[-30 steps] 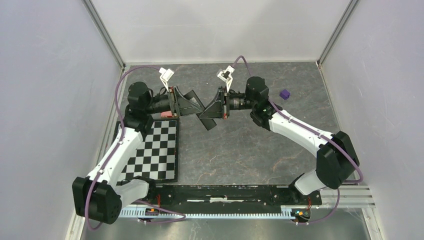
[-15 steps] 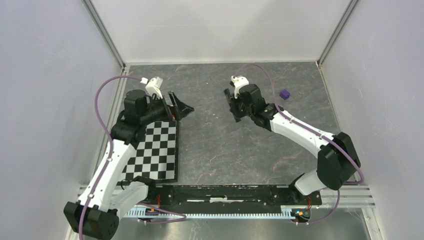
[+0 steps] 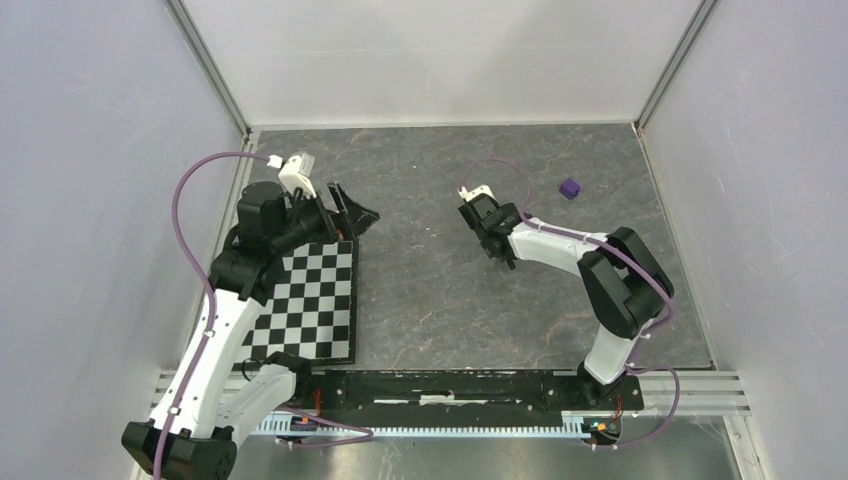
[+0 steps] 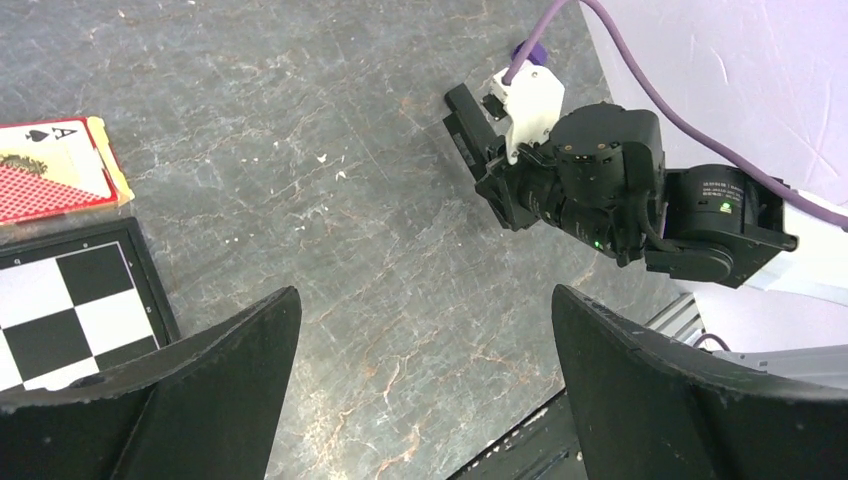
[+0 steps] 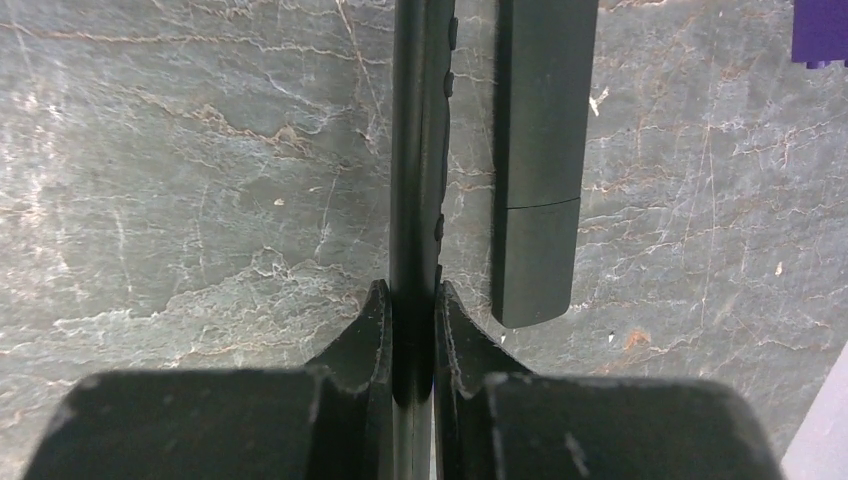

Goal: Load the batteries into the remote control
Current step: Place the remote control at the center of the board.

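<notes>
My right gripper [image 5: 412,290] is shut on a slim black remote control [image 5: 420,150], held edge-on with its side buttons showing, low over the table. A near-identical black remote [image 5: 540,150] lies flat just to its right, plain back up, with a seam across it. In the top view the right gripper [image 3: 470,215] is at mid-table. My left gripper [image 4: 425,295] is open and empty above the table; in the top view it [image 3: 355,212] is over the far corner of the checkerboard. The right gripper also shows in the left wrist view [image 4: 470,125]. No batteries are in view.
A black-and-white checkerboard [image 3: 310,300] lies at the left. A red playing-card box [image 4: 50,170] lies beside its far edge. A small purple cube [image 3: 570,188] sits at the back right, also in the right wrist view [image 5: 820,30]. Grey walls enclose the table.
The grippers, close together at centre a second ago, have pulled apart. The left one drew back left and opened. The right arm folded in and lowered the remote beside the lying one.
</notes>
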